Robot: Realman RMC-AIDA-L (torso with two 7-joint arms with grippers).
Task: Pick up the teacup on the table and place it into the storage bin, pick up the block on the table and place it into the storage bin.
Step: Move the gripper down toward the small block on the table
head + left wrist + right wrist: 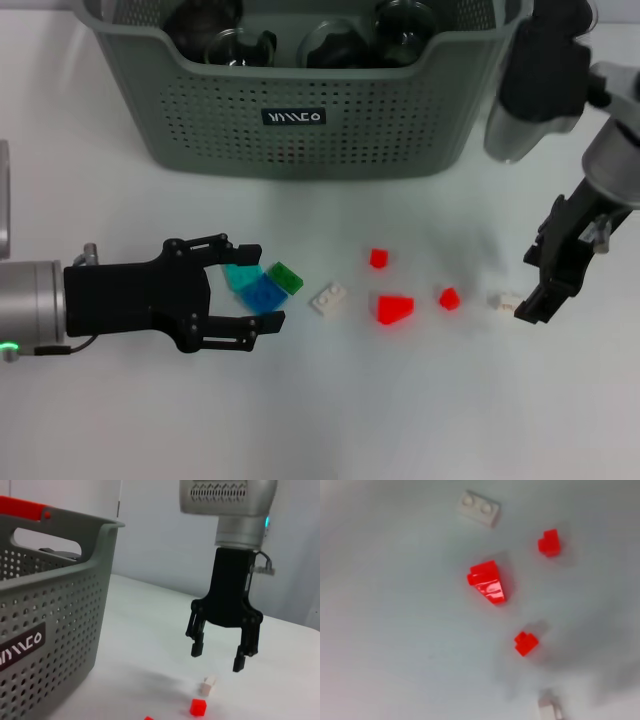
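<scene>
The grey-green storage bin [300,100] [55,630] stands at the back with dark glassware inside. No teacup shows on the table. My left gripper [268,284] is open, and its fingers straddle a blue block [263,293] that lies against a teal block [238,274] and a green block [286,277]. At the right, my right gripper [525,285] [217,658] hangs open just beside and above a small white block [500,298] [208,684] [550,711], holding nothing.
Between the grippers lie a white two-stud block [329,297] [478,508], a small red block [378,258] [548,542], a larger red block [394,309] [487,581] and another small red one [449,298] [198,707] [526,643].
</scene>
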